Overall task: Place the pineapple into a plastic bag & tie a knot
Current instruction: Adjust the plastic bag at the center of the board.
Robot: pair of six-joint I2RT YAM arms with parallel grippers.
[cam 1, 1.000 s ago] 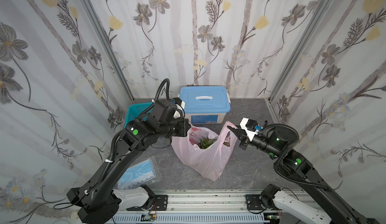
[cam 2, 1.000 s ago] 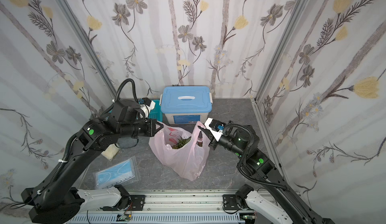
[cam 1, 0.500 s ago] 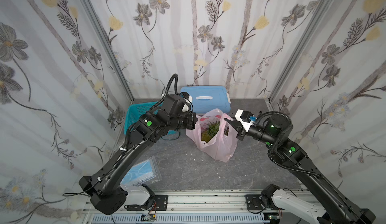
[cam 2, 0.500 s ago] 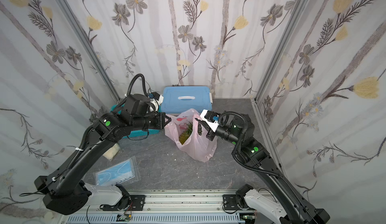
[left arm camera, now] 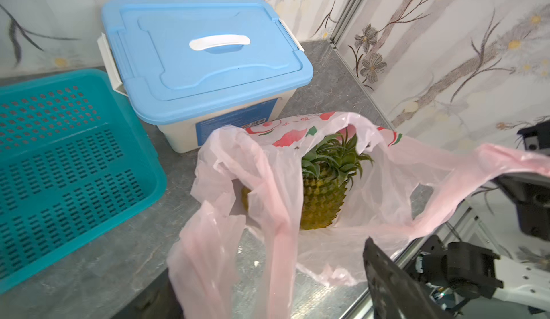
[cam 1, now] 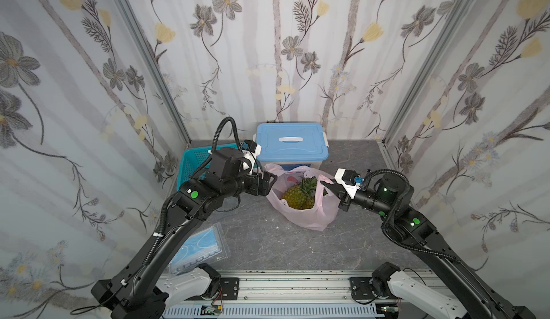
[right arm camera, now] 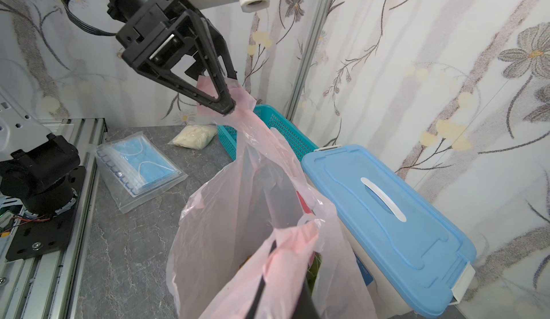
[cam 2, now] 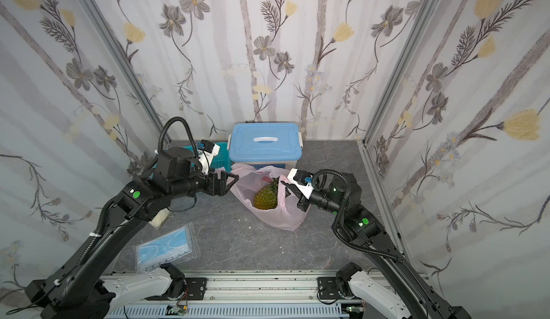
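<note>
The pink plastic bag point(cam 1: 309, 219) point(cam 2: 282, 217) stands on the table before the blue box, mouth open. The pineapple point(cam 1: 297, 197) point(cam 2: 265, 198) point(left arm camera: 324, 195) lies tilted inside it. My left gripper point(cam 1: 269, 180) point(cam 2: 230, 180) point(left arm camera: 268, 272) is at the bag's left edge, jaws open, with one pink handle draped between the fingers and still hanging from a fingertip point(right arm camera: 229, 106). My right gripper point(cam 1: 326, 188) point(cam 2: 285, 186) point(right arm camera: 281, 243) is shut on the other handle at the bag's right edge. No knot is in view; the handles stand apart.
A blue-lidded box point(cam 1: 293, 147) stands right behind the bag, with a teal basket point(cam 1: 193, 162) to its left. A clear packet of blue masks point(cam 1: 196, 249) lies front left. A small bag of white lumps point(cam 2: 160, 216) lies under my left arm.
Both arms rose with the bag, then came back down, and the bag now rests lower with its mouth wider. My left jaws have gone from shut to open.
</note>
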